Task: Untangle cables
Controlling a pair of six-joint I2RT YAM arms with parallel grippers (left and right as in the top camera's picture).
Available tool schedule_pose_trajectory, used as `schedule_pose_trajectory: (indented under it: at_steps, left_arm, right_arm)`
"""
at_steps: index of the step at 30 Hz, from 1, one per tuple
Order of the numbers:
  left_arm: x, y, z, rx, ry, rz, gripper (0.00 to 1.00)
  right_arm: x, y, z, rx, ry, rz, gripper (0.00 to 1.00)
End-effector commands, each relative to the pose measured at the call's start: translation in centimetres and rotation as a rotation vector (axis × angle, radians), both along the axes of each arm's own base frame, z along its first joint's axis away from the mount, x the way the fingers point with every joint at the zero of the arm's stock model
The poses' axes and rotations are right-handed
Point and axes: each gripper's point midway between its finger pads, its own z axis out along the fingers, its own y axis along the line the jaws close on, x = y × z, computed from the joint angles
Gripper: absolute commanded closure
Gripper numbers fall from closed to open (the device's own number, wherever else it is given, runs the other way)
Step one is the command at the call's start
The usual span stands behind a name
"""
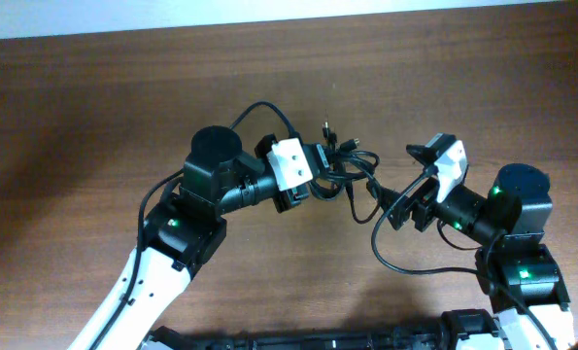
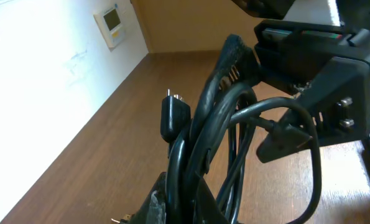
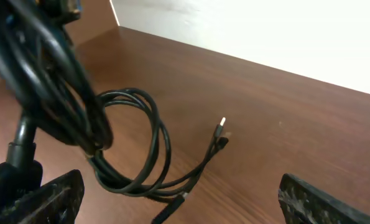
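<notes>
Brown wood table [image 1: 94,97], white wall [image 2: 35,74]; left gripper [image 1: 320,173] pinches cables [image 1: 352,167] (bundle stretched sideways, one plug pointing away); right gripper [image 1: 410,202] spread wide

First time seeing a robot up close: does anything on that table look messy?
Yes: the cables are a snarled clump gripped by the left pincer, loops crossing and plugs sticking out at odd angles. The right pincer is open, holding nothing.

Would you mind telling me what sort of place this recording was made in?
Probably an indoor lab or office: robot arms handling the cables over a wooden table, beside a plain white wall carrying a small control panel.
</notes>
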Motion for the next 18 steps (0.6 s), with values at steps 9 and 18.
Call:
schedule_pose_trajectory:
  at_steps: [9, 18]
  left_arm:
    - [-2.4, -0.7, 1.7, -0.058, 0.002, -0.133, 1.00]
    - [-3.7, -1.1, 2.6, -0.095, -0.021, -0.219, 0.82]
  right_arm:
    - [-0.3, 1.4, 3.7, 0.028, -0.182, 0.109, 0.01]
    - [-2.2, 3.1, 7.0, 0.058, -0.352, 0.277, 0.96]
